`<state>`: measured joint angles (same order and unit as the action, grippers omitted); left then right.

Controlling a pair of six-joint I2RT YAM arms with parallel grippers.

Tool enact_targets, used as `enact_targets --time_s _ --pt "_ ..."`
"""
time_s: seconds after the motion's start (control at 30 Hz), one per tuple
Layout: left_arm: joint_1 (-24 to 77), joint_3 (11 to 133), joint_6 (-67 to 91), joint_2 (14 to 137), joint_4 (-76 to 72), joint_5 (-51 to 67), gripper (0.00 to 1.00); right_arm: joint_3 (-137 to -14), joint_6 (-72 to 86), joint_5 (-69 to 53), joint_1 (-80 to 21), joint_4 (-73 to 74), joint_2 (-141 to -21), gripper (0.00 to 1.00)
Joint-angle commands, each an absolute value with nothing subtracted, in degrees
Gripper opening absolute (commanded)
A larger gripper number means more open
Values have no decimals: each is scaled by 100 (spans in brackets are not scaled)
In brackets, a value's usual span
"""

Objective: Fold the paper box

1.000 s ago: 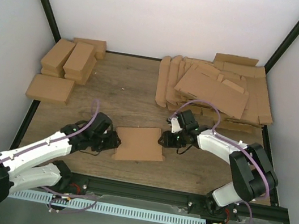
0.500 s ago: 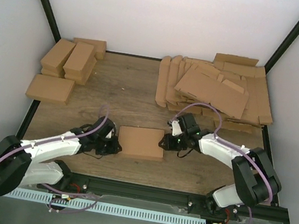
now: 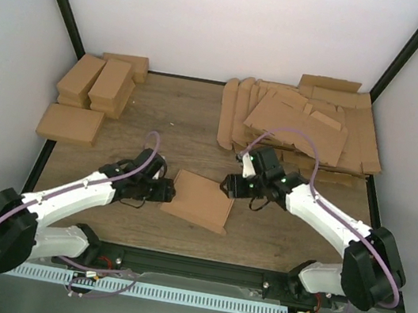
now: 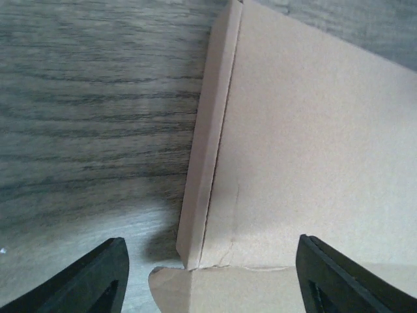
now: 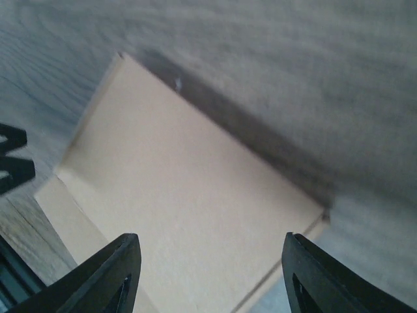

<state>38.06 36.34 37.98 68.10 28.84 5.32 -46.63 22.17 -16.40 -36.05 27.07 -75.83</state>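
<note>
Brown cardboard, thin and creased, makes up the paper box [image 3: 200, 201], which lies near the front middle of the table [image 3: 173, 130], turned a little askew between the two arms. It is probably very light, stiff across its broad top panel but ready to bend at the creases. It would likely skid on the smooth wood if pushed from one side only. A hard pinch would dent it.

The box is far too wide to span, so a thin edge or flap looks like the best hold. One choice is the narrow folded strip along its left side, seen in the left wrist view, with the other arm bracing the opposite edge.

The left gripper [image 3: 163, 192] sits just beside that left edge, fingers spread and grasping nothing. The right gripper [image 3: 230, 185] hovers by the far right corner, also spread and empty.

The right wrist view is blurred. The underside, any tucked flaps, and whether the box rests flat or has one edge lifted cannot be made out.
</note>
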Motion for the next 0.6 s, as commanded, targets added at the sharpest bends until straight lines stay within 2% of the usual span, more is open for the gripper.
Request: enact_targets --time_s 0.0,0.1,0.27,0.57 --pt "3788 3740 3778 6346 3243 368 75 -5284 1119 -1904 -3508 2485 -7940 62" --pt "3788 3572 3825 6022 3121 954 74 -5657 610 -2446 -3417 2402 -8549 59" --pt "3841 3061 4227 5571 2695 2260 67 -5910 209 -3187 -3219 2061 -9337 59" --pt "4048 2637 4651 4787 2549 2678 67 -6277 -70 -3518 -3058 1937 -10335 54"
